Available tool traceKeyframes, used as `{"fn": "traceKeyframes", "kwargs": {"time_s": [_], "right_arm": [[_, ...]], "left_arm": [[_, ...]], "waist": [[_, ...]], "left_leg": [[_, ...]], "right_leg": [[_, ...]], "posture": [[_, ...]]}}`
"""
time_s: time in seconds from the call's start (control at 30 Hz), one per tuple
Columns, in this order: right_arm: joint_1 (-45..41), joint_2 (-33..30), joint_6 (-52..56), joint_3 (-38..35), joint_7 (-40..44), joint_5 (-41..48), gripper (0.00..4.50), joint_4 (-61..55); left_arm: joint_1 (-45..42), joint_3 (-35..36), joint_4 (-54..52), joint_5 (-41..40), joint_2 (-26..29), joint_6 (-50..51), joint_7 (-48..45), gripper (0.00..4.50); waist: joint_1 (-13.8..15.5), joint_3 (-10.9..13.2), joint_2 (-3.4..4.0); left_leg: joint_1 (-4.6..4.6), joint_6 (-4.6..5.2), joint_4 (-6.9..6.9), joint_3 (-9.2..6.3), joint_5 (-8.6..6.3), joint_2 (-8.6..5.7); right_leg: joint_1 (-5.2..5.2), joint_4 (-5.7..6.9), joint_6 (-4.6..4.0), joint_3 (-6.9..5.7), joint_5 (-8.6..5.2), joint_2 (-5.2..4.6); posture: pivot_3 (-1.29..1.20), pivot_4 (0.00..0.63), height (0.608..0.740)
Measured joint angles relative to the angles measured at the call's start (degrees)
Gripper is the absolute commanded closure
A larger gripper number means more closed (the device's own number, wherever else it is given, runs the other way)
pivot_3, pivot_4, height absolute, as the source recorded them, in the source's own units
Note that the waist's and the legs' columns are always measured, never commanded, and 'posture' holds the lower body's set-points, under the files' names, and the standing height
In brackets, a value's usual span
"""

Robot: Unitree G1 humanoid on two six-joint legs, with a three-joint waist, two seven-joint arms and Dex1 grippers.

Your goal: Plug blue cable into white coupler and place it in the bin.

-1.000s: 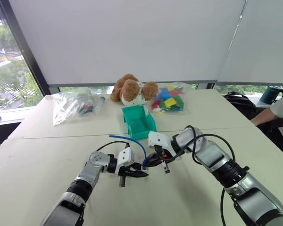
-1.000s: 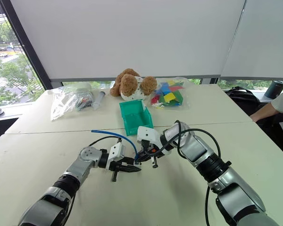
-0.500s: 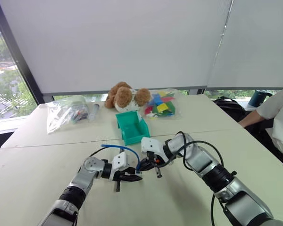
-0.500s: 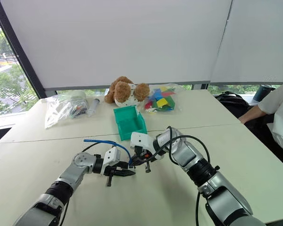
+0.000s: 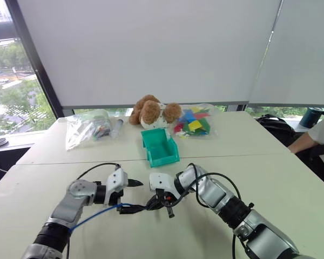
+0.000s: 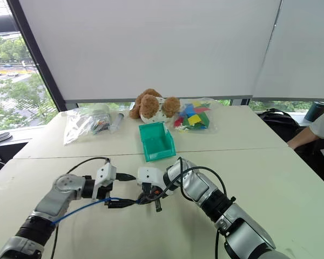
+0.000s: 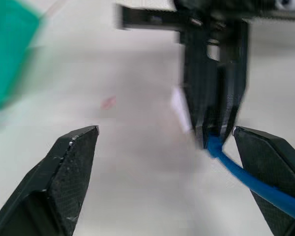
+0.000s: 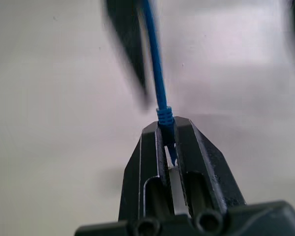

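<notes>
Big pale tabletop (image 5: 270, 162), two slabs w/ a seam running across. Towards the far edge: clear plastic bag (image 5: 86, 125) of dark bits on the left, brown-and-white plush dog (image 5: 153, 112) in the middle, clear bag of coloured blocks (image 5: 193, 121) just to its right, grey tube (image 5: 116, 127) lying beside the first bag. A person's arm in a white sleeve (image 5: 319, 135) sits at the right edge, dark teal mug (image 5: 311, 116) behind it.

Small teal-green plastic bin (image 5: 159, 147), rectangular w/ taller back wall, stands upright near table centre, in front of the plush, beyond both grippers and apart from them.

Left gripper (image 5: 130, 195): black fingers spread wide, nothing gripped; left wrist view shows both fingertips (image 7: 71, 152) well apart, w/ the cord passing just inside one of them.

Right gripper (image 8: 168, 129): fingers pinched together on the plug end of the thin bright blue cable (image 5: 94, 215), low over the table between the two arms. Cable runs from that grip back to the left, past the left arm.

Tiny white boxy coupler (image 8: 176, 189): a white piece sits clamped between the right fingers behind the cable's end; can't tell if plug is fully seated.
</notes>
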Motion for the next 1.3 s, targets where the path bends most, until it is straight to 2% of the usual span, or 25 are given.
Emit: {"fn": "traceKeyframes", "kwargs": {"time_s": [0.23,0.3,0.4,0.53,0.87,0.93,1.1,1.3], "right_arm": [[-0.64,0.78,2.80,-3.51,0.23,2.80,4.50,2.94],[-0.31,0.61,6.53,-6.05,0.56,5.13,4.50,1.95],[0.53,-0.51,13.98,-9.44,0.69,8.76,4.50,-1.60],[0.52,-2.04,23.78,-15.78,-1.36,13.57,4.50,-4.99],[-9.72,-2.27,32.49,-28.99,-10.59,21.87,4.50,-5.93],[-12.85,-1.20,32.48,-31.03,-12.87,22.88,4.50,-3.22],[-27.05,3.97,25.55,-36.27,-21.66,23.20,4.50,18.73],[-33.18,9.64,11.18,-37.33,-29.37,19.75,4.50,42.65]], "left_arm": [[0.91,1.95,-3.66,-1.72,0.44,1.92,2.95,0.05],[1.90,2.03,-4.63,-2.11,0.63,2.42,3.24,0.05],[3.10,2.11,-5.38,-2.33,1.00,3.01,3.76,0.05],[3.63,3.14,-5.85,-3.01,1.51,4.39,4.46,0.05],[3.93,6.40,-8.02,-6.17,3.25,8.12,5.90,0.05],[4.07,6.49,-8.03,-6.29,3.26,8.46,6.46,0.05],[4.58,7.05,-8.92,-6.64,3.02,9.22,8.78,0.05],[6.01,7.74,-13.11,-7.80,2.31,11.35,12.35,0.05]], "waist": [[0.30,-0.09,-0.17],[0.38,-0.02,-0.06],[0.42,0.06,0.06],[0.26,0.39,0.23],[-1.33,1.42,0.22],[-1.42,1.51,0.22],[-1.52,1.74,0.19],[-1.49,1.75,0.18]], "left_leg": [[0.11,-0.03,-0.04,-0.02,-0.01,-0.10],[-0.41,-0.04,-0.03,-0.01,0.00,-0.14],[-1.39,-0.23,0.03,0.01,0.14,-0.21],[-2.34,-0.27,0.12,0.02,0.18,-0.45],[-2.48,-0.26,0.09,0.12,0.18,-0.53],[-2.48,-0.26,0.09,0.14,0.18,-0.52],[-2.47,-0.26,0.10,0.16,0.19,-0.42],[-2.56,-0.27,0.04,0.21,0.19,-0.34]], "right_leg": [[0.11,-0.10,0.01,0.05,0.00,-0.40],[-0.12,-0.01,-0.05,0.00,0.05,-0.50],[-1.00,0.13,0.02,-0.13,0.10,-0.62],[-1.94,0.20,0.62,-0.12,0.45,-0.71],[-2.06,0.18,0.72,-0.16,0.50,-0.57],[-2.06,0.19,0.72,-0.16,0.50,-0.51],[-2.09,0.20,0.70,-0.03,0.53,-0.19],[-2.14,0.16,0.70,-0.01,0.53,-0.25]], "posture": [[0.00,0.150,0.740],[0.00,0.150,0.740],[0.00,0.150,0.740],[0.00,0.150,0.740],[0.00,0.150,0.740],[0.00,0.150,0.740],[0.00,0.150,0.740],[0.00,0.150,0.740]]}}
